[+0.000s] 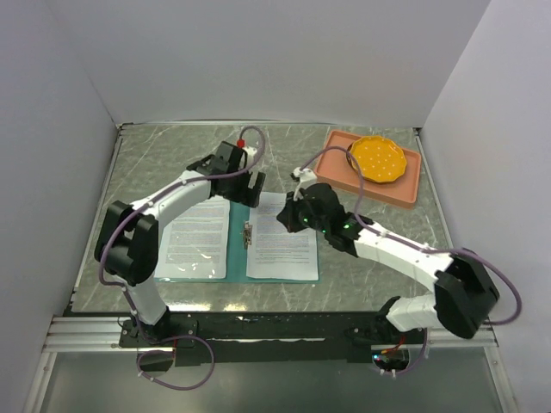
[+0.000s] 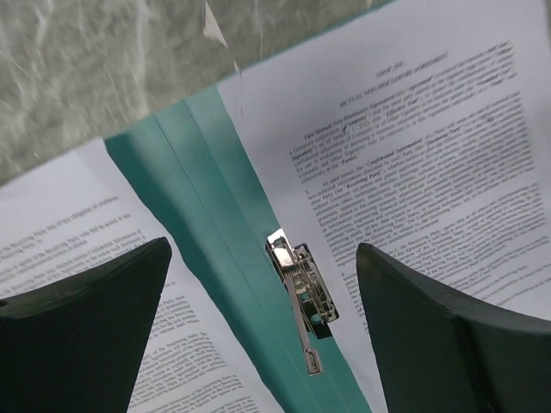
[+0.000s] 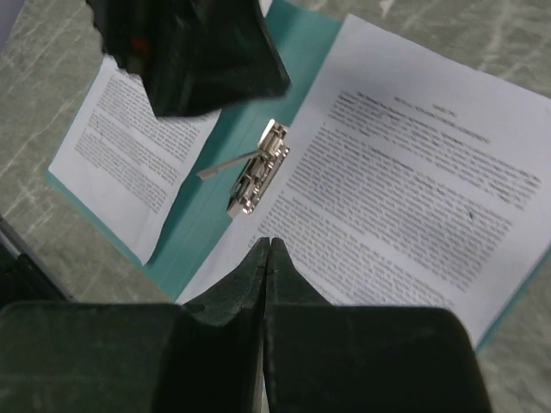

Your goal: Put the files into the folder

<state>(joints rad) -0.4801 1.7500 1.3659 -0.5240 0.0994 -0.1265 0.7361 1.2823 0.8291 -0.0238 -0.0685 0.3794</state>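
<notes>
The grey marbled tabletop (image 1: 172,155) carries an open teal folder (image 1: 235,258) lying flat just toward 6 o'clock of centre. A salmon-pink tray (image 1: 400,190) lies at 2 o'clock, well apart.

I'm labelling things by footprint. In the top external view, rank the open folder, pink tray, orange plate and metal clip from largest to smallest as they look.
1. folder, lying open
2. pink tray
3. orange plate, inside the tray
4. metal clip
The tray lies farther from the camera, but the gaps look clear.
</notes>
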